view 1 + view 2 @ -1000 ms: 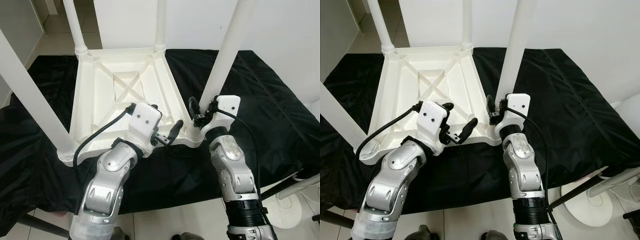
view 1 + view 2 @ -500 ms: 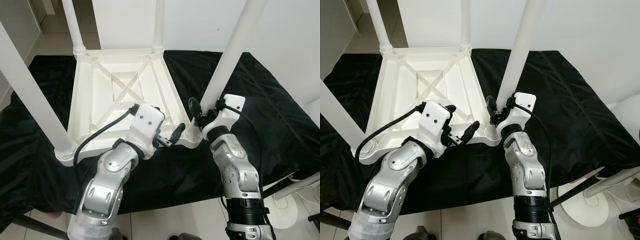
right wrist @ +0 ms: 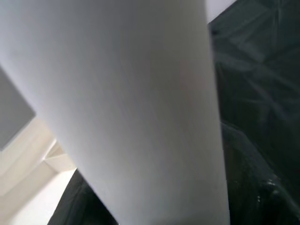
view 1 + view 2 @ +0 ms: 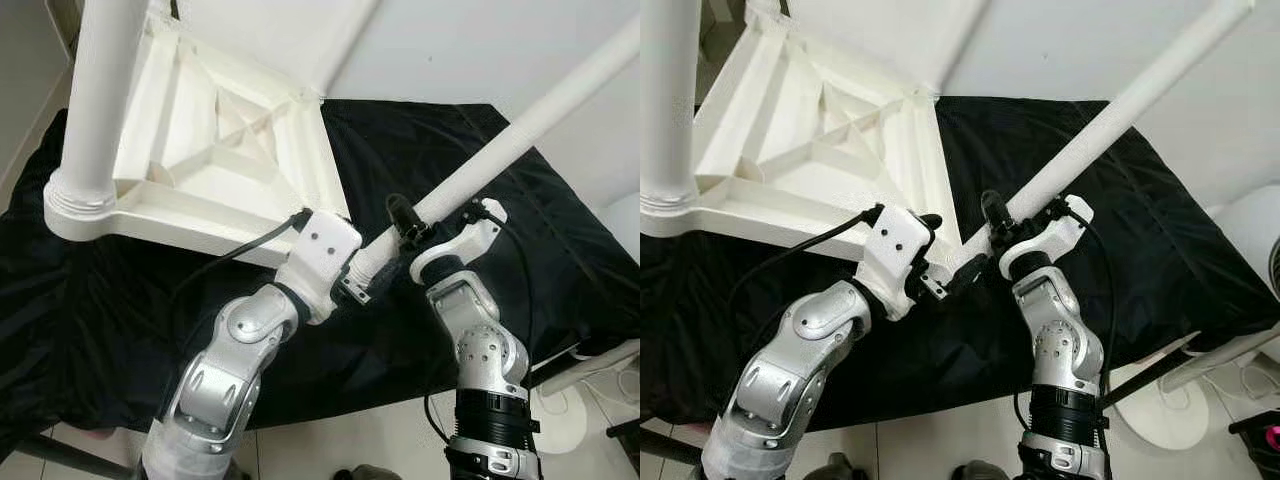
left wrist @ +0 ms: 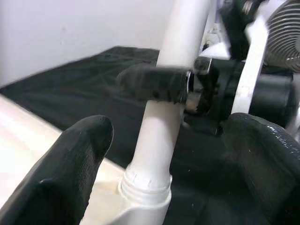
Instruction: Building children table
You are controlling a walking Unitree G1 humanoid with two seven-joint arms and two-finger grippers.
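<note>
The white children's table (image 4: pixel 215 150) is tipped up on the black cloth (image 4: pixel 450 140), with its ribbed underside towards me. One thick leg (image 4: pixel 100 90) rises at the upper left. The near right leg (image 4: pixel 500 150) slants up to the right. My right gripper (image 4: pixel 420 222) is shut on that leg a little above its base; in the left wrist view its black finger (image 5: pixel 154 84) lies across the leg (image 5: pixel 171 61). My left gripper (image 4: pixel 362 283) is open at the leg's socket, and its fingers (image 5: pixel 70 168) stand on either side of the leg without touching it.
The black cloth covers the whole work surface and hangs over its near edge. A white round stand base (image 4: pixel 580 425) sits on the tiled floor at the lower right. A white wall (image 4: pixel 480 50) stands close behind.
The table has tipped up from lying flat on its top; its left edge has risen and the gripped leg now slants right. Neither gripper rose with it.
</note>
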